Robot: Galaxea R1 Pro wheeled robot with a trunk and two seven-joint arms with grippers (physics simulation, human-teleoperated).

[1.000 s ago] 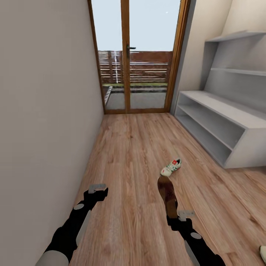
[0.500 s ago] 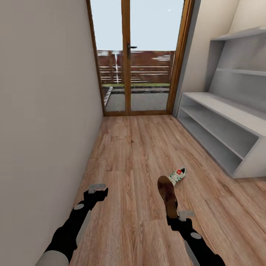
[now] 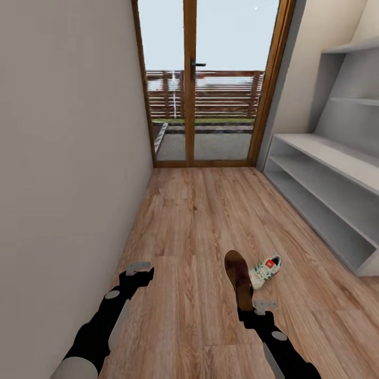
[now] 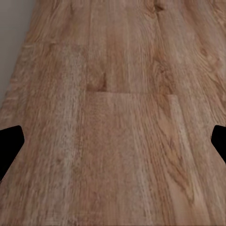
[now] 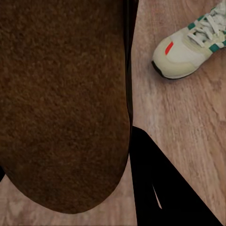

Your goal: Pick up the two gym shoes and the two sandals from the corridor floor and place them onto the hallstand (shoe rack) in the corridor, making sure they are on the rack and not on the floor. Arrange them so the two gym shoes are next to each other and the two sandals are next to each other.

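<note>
Your right gripper [image 3: 251, 305] is clamped on a sandal's [image 3: 238, 279] heel; expect nose-heavy droop. Left gripper [image 3: 138, 269] is apart, empty.

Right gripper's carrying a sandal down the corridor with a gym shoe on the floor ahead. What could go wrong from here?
1. The sandal sticks far out beyond the right gripper, held at one end; it may tilt or slip while moving.
2. The gym shoe lies on the floor just to the right of the sandal; the base could run into it.
3. The hallstand is off to the right; turning may swing the sandal into its edge.
</note>
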